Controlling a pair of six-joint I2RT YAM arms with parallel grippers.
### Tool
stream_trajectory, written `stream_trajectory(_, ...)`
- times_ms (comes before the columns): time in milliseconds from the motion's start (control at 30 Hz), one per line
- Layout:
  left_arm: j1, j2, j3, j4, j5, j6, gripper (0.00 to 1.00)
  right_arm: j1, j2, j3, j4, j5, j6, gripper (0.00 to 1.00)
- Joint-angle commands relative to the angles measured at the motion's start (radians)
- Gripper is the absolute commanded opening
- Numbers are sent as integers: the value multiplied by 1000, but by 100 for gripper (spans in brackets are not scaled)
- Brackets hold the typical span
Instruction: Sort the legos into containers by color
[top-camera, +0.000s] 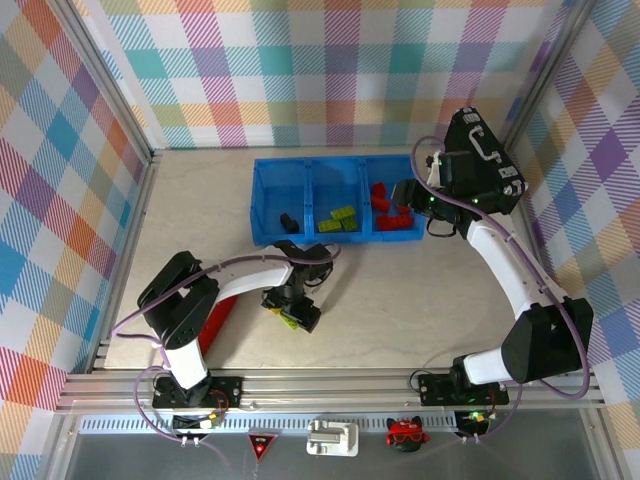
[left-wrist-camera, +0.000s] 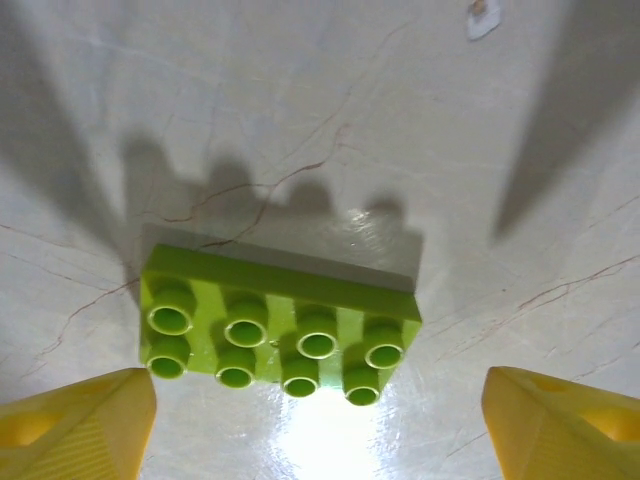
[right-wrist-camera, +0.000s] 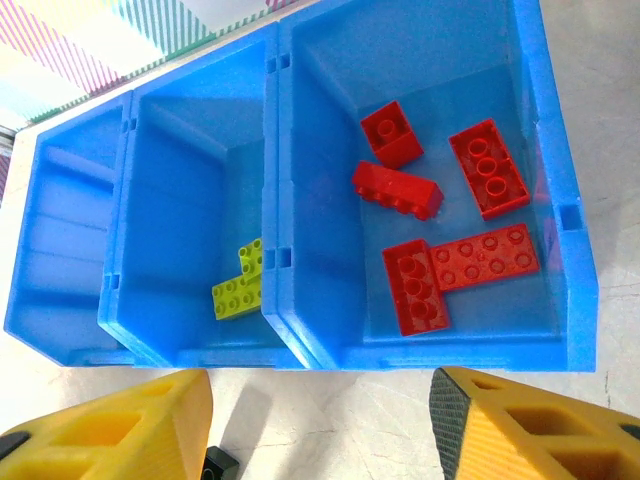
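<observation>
A lime green lego (left-wrist-camera: 280, 325) lies studs-up on the pale table, just ahead of my left gripper (left-wrist-camera: 320, 430). That gripper is open, its yellow fingers (left-wrist-camera: 75, 425) wide on either side and not touching the brick. From above, the left gripper (top-camera: 297, 308) hangs over this lego (top-camera: 291, 319) in front of the containers (top-camera: 262, 200). My right gripper (right-wrist-camera: 320, 430) is open and holds nothing, high above the right end of the containers (right-wrist-camera: 565, 215). Red legos (right-wrist-camera: 470, 265) lie in the right bin, lime legos (right-wrist-camera: 238, 290) in the middle bin. A black lego (top-camera: 289, 221) sits in the left bin.
The black wrist of my left arm shows by my right gripper's left finger. A long red cylinder (top-camera: 216, 318) lies under the left arm. A black case with a handle (top-camera: 480, 150) stands at the back right. Checked walls enclose the table.
</observation>
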Motion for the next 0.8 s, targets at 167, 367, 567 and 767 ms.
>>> stream_trajectory(167,-23,33,18,-34,-82,-35,81,-3,4,4,-14,-19,-26,61)
stream_trajectory(367,-23,44,17,-26,-95,1,79,-3,6,5,-15,-25,-21,61)
stream_trajectory(567,-23,48,-8,6,-64,13,75,-3,-5,2,-18,-17,-19,61)
stream_trajectory(767,-24,53,-25,19,-62,30,71,-3,-11,1,-27,-16,-20,62)
